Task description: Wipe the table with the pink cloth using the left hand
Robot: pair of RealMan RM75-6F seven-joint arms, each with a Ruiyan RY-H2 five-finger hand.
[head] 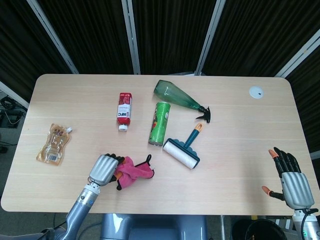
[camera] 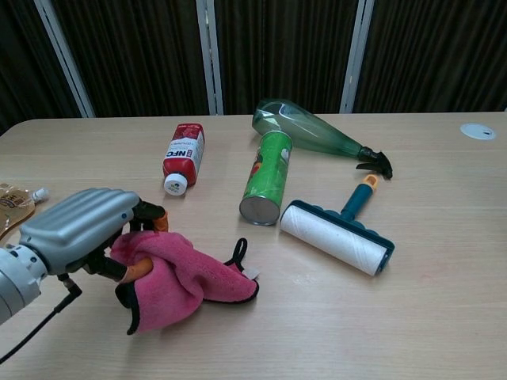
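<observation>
Your left hand (camera: 83,229) is clamped on the pink cloth (camera: 186,277), fingers curled into its bunched folds, and the cloth is partly lifted off the table (head: 75,87) near the front edge, left of centre. Its black-edged corner with the small loop points toward the lint roller (head: 182,151). Your right hand (head: 289,175) sits at the table's front right corner, holding nothing, with its fingers spread apart. Beyond the cloth, the red bottle (head: 124,110) lies on its side, and the green can (head: 159,123) lies just right of it, with the green spray bottle (head: 181,100) tipped over behind the can. A flat pouch (head: 53,144) rests near the left edge, well apart from the cloth.
</observation>
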